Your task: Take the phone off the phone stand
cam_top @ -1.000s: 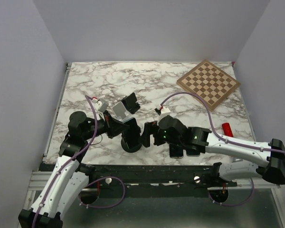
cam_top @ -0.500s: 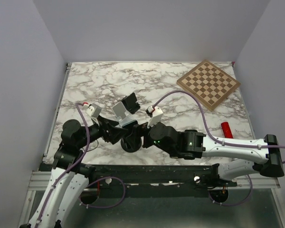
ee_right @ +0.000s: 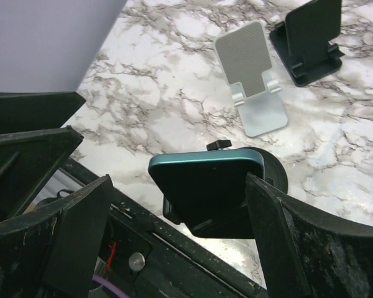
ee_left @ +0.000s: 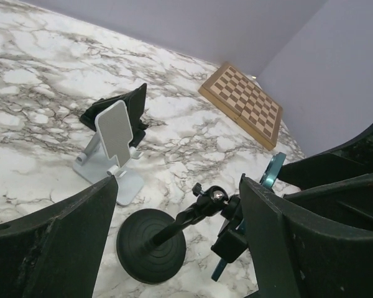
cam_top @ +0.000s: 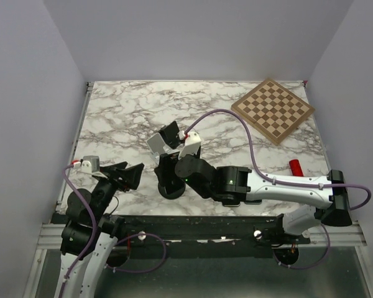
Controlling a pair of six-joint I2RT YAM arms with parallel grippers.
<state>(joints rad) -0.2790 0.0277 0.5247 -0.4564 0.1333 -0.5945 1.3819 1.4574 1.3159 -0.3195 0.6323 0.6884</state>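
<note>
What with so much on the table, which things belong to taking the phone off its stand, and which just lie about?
For the job: phone; round-based stand that clamps it.
Lying about: silver stand, black folding stand, chessboard, red object.

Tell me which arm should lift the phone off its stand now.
Right: the right gripper is open around the phone, a finger on each side. The left gripper is open, off to the side, apart from the stand.
</note>
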